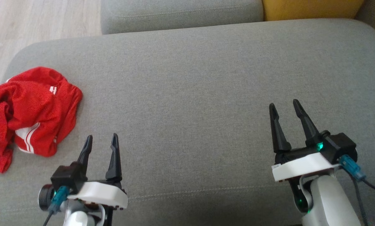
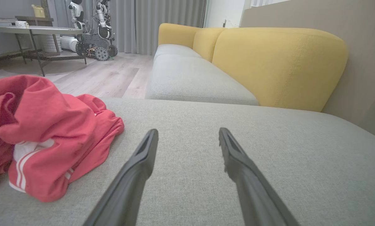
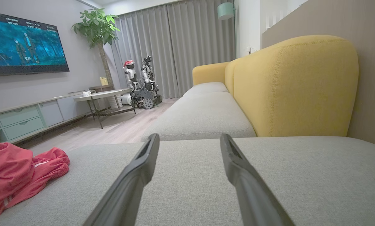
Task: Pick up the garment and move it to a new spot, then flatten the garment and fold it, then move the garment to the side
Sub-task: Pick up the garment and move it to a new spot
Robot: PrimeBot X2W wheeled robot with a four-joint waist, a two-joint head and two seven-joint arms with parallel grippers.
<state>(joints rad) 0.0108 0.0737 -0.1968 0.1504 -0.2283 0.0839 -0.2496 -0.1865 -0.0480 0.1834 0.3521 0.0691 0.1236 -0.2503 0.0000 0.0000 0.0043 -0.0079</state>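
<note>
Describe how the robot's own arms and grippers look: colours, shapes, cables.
The left gripper and right gripper match: two long, tapering black fingers on a black mount, above a white plate and a pale forearm. A teal plug with a dark cable sits at each wrist, and small green lights glow there.

You face a grey sofa (image 1: 206, 78) with yellow backrests (image 3: 294, 88), a wood floor (image 2: 112, 75), grey curtains (image 3: 181, 47) and a television (image 3: 24, 44).

a grey sofa seat (image 1: 206, 78) meets yellow backrests (image 2: 278, 66), with a table (image 3: 102, 93) and television (image 3: 24, 44) beyond.
</note>
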